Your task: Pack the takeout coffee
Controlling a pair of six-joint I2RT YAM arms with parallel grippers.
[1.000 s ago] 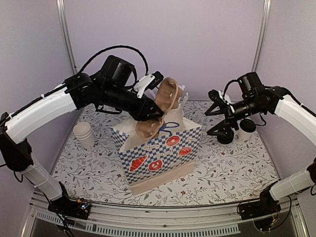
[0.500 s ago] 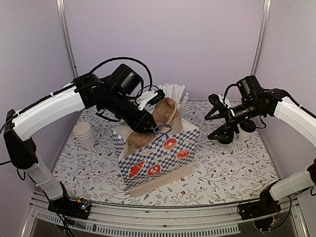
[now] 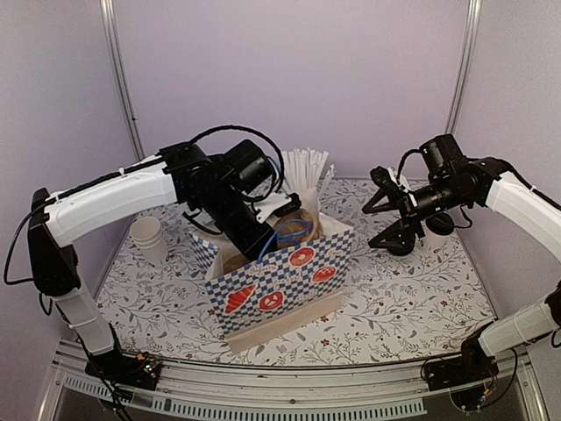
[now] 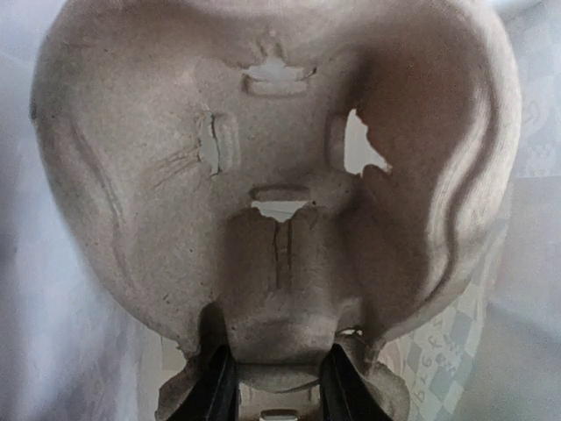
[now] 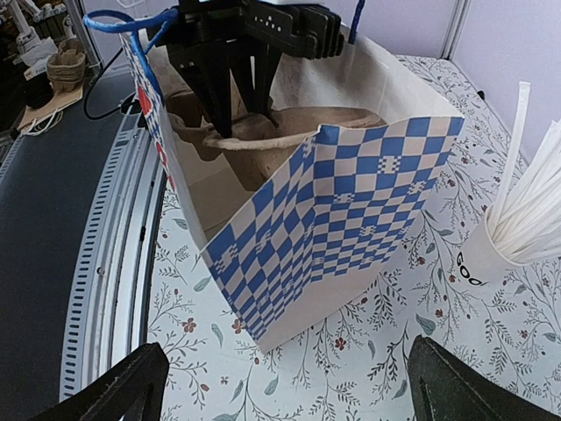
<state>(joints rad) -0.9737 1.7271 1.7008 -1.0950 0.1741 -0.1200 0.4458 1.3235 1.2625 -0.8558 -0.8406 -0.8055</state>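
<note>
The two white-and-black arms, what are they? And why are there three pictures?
They are robot arms. One picture looks down from above; the other two come from cameras on each wrist. The left gripper is shut on a brown moulded-pulp cup carrier, partly inside a blue-and-white checkered paper bag. The right gripper hangs open, holding nothing. On the flowery table there are also a white cup full of straws and a stack of white paper cups.

Black letters, seemingly "GOO", mark the straw cup (image 5: pixel 487 257) near its base.
</note>
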